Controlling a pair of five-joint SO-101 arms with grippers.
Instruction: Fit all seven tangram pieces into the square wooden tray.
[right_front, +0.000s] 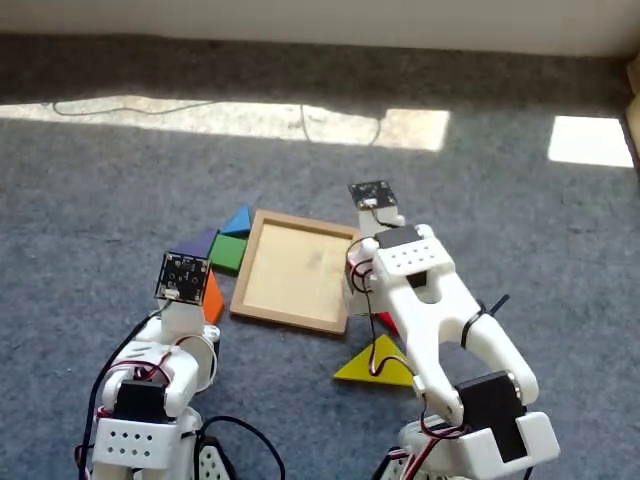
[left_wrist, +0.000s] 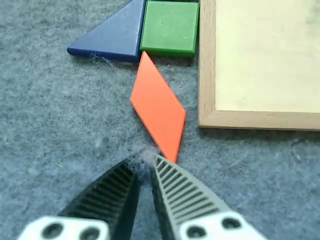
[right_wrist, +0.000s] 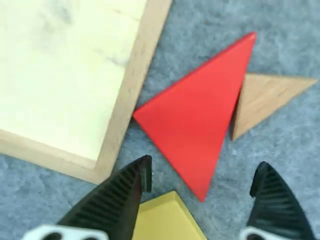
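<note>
**Workspace seen from above and from both wrists.** The square wooden tray (right_front: 243, 275) lay flat on the grey carpet (right_front: 100, 200) between your two arms. Every piece seen lay outside it, on the carpet.

**Side nearer your left arm.**
- A light blue triangle (right_front: 238, 222) lay by the tray's far corner.
- A green square (left_wrist: 170, 27) lay just beside the rim.
- A dark blue triangle (left_wrist: 112, 35) lay against the square's outer edge.
- An orange parallelogram (left_wrist: 158, 107) pointed one sharp corner at the seam between those two.

Your left gripper (left_wrist: 145, 167) hung low over the carpet. Its jaws were drawn nearly together on nothing, and their tips were at the parallelogram's nearer sharp corner.

**Opposite side.**
- A red triangle (right_wrist: 200, 120) lay with one corner just beside the tray's rim.
- A tan triangle (right_wrist: 260, 97) lay against the red one's outer edge.
- A yellow triangle (right_front: 378, 364) lay nearer the arm's base, close to the red one's point.

Your right gripper (right_wrist: 202, 170) stood with its jaws spread wide and held nothing. One jaw was on each side of the red triangle's nearest point.
</note>
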